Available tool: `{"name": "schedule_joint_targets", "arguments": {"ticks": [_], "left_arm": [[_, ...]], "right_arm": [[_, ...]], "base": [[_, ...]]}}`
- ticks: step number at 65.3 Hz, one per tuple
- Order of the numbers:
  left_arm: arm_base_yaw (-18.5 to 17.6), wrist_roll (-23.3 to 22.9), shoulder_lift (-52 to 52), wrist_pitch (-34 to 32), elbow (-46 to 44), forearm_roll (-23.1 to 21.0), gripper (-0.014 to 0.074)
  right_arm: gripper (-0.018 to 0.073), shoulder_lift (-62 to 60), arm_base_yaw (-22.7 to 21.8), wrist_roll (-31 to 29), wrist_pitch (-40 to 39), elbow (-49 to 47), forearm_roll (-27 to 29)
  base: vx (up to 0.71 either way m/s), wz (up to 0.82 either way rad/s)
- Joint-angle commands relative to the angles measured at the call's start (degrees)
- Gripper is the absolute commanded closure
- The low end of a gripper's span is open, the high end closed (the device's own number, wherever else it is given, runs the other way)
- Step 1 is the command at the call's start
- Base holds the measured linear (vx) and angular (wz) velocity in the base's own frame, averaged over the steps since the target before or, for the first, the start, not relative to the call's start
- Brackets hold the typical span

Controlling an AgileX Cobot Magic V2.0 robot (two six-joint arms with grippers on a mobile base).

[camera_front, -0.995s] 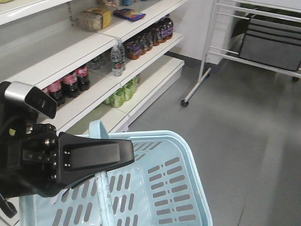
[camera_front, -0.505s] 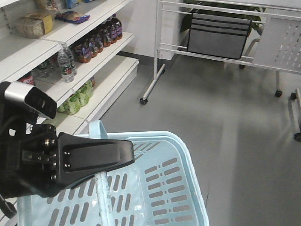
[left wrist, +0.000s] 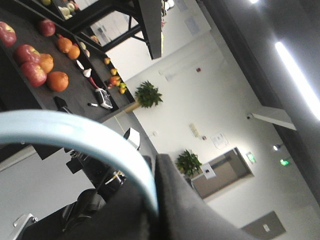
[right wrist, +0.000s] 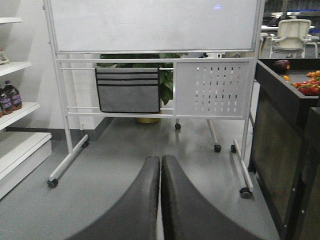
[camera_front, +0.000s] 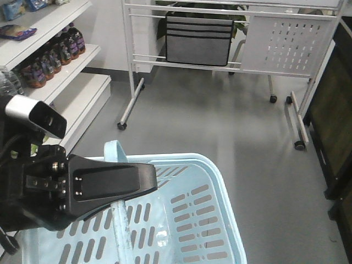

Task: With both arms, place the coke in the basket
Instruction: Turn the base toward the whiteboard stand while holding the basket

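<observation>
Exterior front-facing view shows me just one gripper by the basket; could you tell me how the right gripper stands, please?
Observer: The right gripper is shut on nothing, aimed at a whiteboard stand.
Operator: Does the left one hold the handle?
Observer: Yes; its wrist view shows the left gripper shut on the basket handle.
Operator: Any coke nearby?
Observer: None shows; the right wrist view shows juice bottles on a shelf and fruit on a dark stand.

Front view: basket (camera_front: 220,184) fills the bottom middle, left gripper (camera_front: 149,184) at lower left sits over its handle (camera_front: 114,149). Shelves (camera_front: 55,22) of bottles (camera_front: 49,55) upper left, whiteboard stand (camera_front: 286,44) across the top behind them.
</observation>
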Motion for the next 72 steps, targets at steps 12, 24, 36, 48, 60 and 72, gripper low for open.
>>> {"name": "schedule_joint_targets", "arguments": {"ticks": [12, 24, 36, 48, 60, 72], "left_arm": [[-0.31, 0.08, -1.30, -9.67, -1.85, -5.01, 0.0602], [-0.31, 0.08, -1.30, -9.67, -1.85, -5.01, 0.0602], [-0.31, 0.08, -1.30, -9.67, -1.85, -5.01, 0.0602], [-0.31, 0.08, -1.30, -9.67, -1.85, -5.01, 0.0602], [-0.31, 0.08, -1.30, -9.67, -1.85, -5.01, 0.0602], [-0.31, 0.08, -1.30, -9.67, -1.85, -5.01, 0.0602]], "right_arm": [[0.0564, -0.73, -0.40, -0.30, -3.89, 0.45, -0.25], [0.0564, -0.73, -0.40, -0.30, -3.89, 0.45, -0.25], [0.0564, -0.73, -0.40, -0.30, -3.89, 0.45, -0.25], [0.0564, -0.73, -0.40, -0.30, -3.89, 0.45, -0.25], [0.0564, -0.73, -0.40, -0.30, -3.96, 0.45, -0.25], [0.0564, -0.73, -0.40, -0.30, -3.96, 0.45, -0.25]], "base": [[0.15, -0.32], [0.18, -0.23], [0.22, -0.15], [0.25, -0.11], [0.27, -0.08], [0.28, -0.08]]}}
